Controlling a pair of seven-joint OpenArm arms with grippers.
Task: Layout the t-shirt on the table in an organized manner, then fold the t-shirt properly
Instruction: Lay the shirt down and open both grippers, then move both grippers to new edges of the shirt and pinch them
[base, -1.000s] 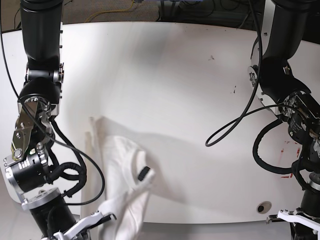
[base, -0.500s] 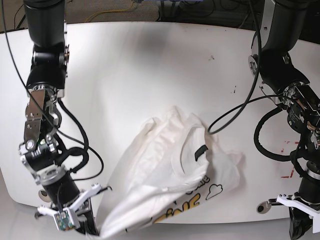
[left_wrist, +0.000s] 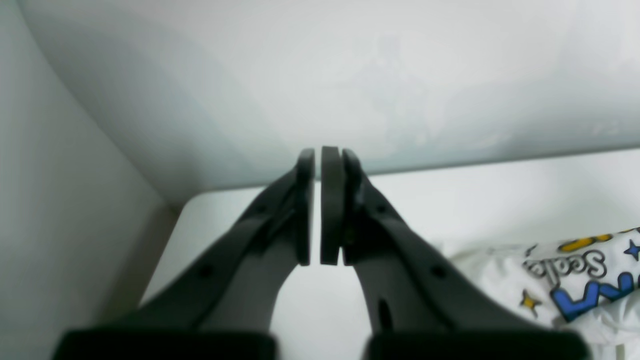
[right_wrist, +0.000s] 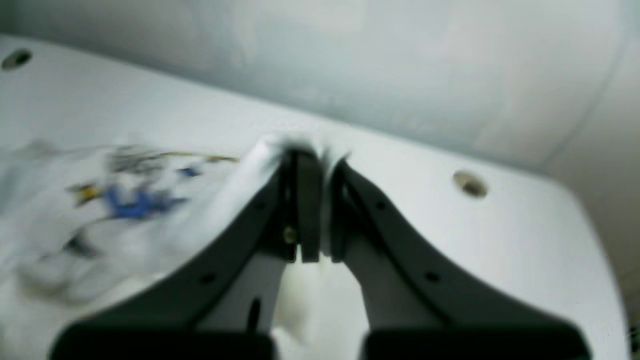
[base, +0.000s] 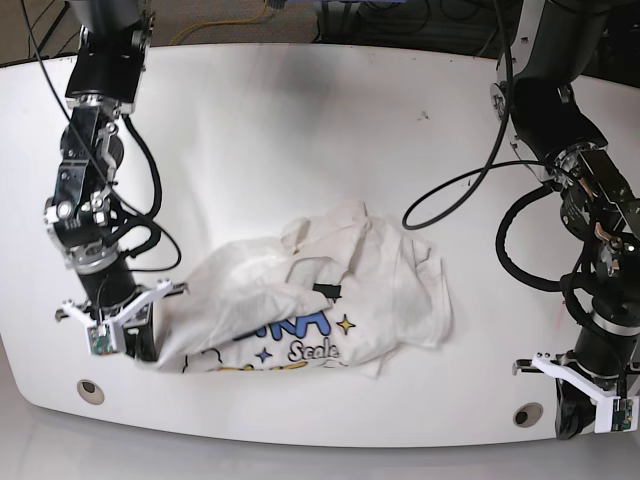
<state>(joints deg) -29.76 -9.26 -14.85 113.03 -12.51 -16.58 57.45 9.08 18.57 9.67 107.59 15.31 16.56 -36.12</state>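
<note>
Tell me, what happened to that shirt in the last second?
The right fingers, shut on the shirt, swung it through the air and down onto the table top, where it now lies crumpled with some print showing. That arm moved farther over the table. The left fingers stayed shut and empty at the near edge.

Soft white cloth on a glossy white tabletop, between matt black robot arms.

The crumpled white cotton t-shirt (base: 320, 300) looks soft and matt, creased all over, with a flat blue and yellow print on its front. The large white table (base: 300, 130) is smooth and glossy, catching soft reflections. The right gripper (right_wrist: 310, 210) has matt black plastic fingers, as does the left gripper (left_wrist: 320, 210), whose flat pads look dull and rubbery. Smooth black cables (base: 470, 190) with a slight sheen loop beside the dark arm housings.
</note>
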